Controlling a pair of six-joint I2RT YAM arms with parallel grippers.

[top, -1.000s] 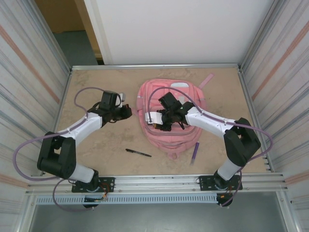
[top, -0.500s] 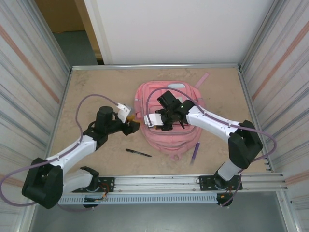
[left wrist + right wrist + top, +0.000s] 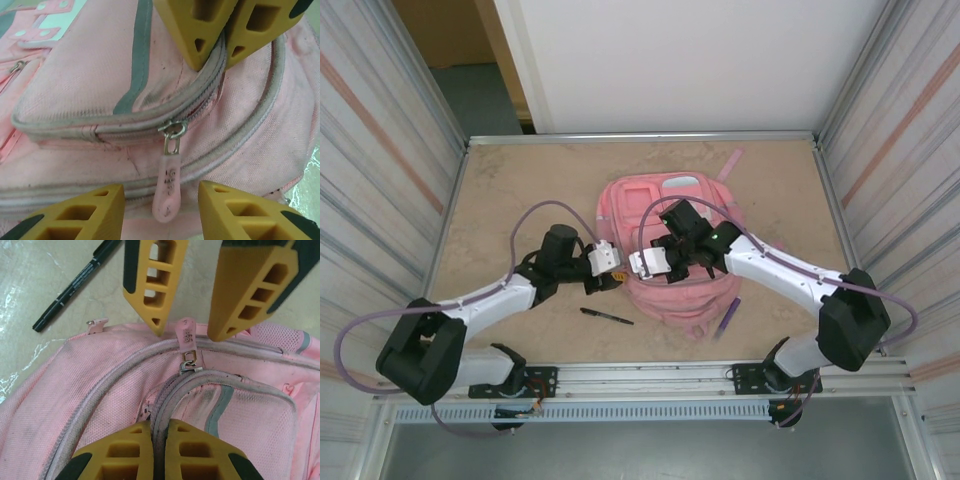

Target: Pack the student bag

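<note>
1. Bench (image 3: pixel 520 180): carries everything. The student bag (image 3: pixel 655 195) lies flat on it, right of centre, with my two arms meeting over its near half.
2. Student bag, judgement: the step in hand is opening a zipped compartment. Packing proper looks not yet begun, as the pens lie outside. I cannot tell how far the zip has run.
3. Right tool (image 3: pixel 157 427): closed tight on the raised zip seam of the student bag, pinning the fabric just short of the slider.
4. Left tool (image 3: pixel 161 195): part open, one finger on each side of the pull tab, gripping nothing.
5. Black pen (image 3: pixel 607 316): loose on the bench off the bag's near left corner. Purple pen (image 3: pixel 726 317): just beside its near right corner.
6. Zip pull (image 3: pixel 168 187): a pink tab hanging from a metal slider, between my left fingers. The next move calls for closing the left tool on the tab, then drawing it along the track while the right tool holds the seam taut. The tab is small and could slip out.
</note>
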